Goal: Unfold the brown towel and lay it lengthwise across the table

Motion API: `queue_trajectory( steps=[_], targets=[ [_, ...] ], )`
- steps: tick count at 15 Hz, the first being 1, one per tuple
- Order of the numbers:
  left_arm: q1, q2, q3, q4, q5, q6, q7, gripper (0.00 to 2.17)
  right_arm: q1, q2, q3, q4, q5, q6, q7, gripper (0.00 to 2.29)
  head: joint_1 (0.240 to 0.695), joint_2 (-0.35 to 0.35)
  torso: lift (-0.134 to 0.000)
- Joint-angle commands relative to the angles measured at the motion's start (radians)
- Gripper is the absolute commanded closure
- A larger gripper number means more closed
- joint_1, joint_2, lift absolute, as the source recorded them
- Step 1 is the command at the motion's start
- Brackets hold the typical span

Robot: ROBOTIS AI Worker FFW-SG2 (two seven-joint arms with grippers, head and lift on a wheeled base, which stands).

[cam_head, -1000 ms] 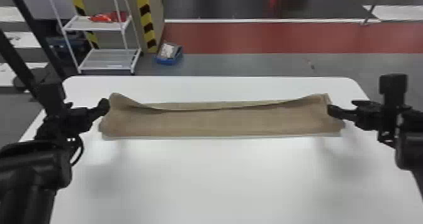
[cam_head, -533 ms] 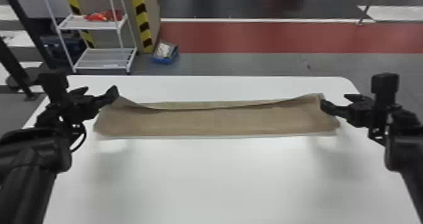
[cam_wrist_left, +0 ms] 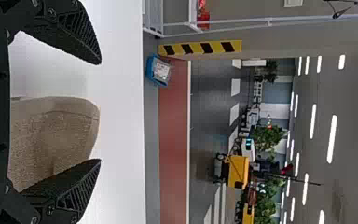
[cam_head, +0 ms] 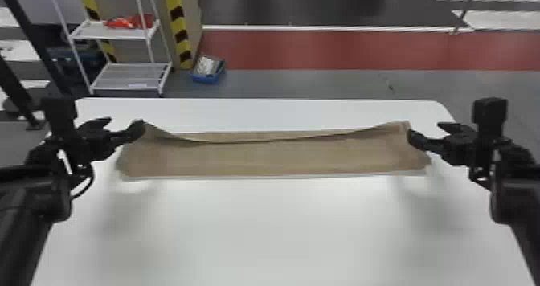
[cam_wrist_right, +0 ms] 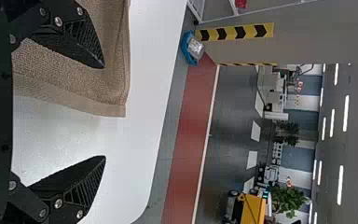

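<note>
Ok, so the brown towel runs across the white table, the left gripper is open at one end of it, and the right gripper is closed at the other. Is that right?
Not quite: the right gripper is open, not closed. The right wrist view shows its two fingers wide apart. The rest of what you said about the brown towel stands.

Mid-frame, the towel (cam_head: 273,156) lies on the desk (cam_head: 281,233) between left tool (cam_head: 125,123) and right tool (cam_head: 426,129); behind, upper left, stands a rack (cam_head: 128,74), a bin (cam_head: 207,79) to its right.
</note>
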Motion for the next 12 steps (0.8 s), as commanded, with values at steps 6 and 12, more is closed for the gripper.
queue_trajectory(
  steps=[6,12],
  targets=[
    [-0.017,-0.006,-0.069,0.047,-0.084,0.006,0.022,0.21,-0.003,0.012,0.025,-0.012,0.0,-0.02,0.002,0.22,0.695,-0.01,-0.121],
    [-0.019,-0.009,-0.069,0.049,-0.078,0.0,0.017,0.48,-0.006,0.005,0.015,-0.013,-0.005,-0.026,0.002,0.22,0.695,-0.014,-0.121]
  ],
)
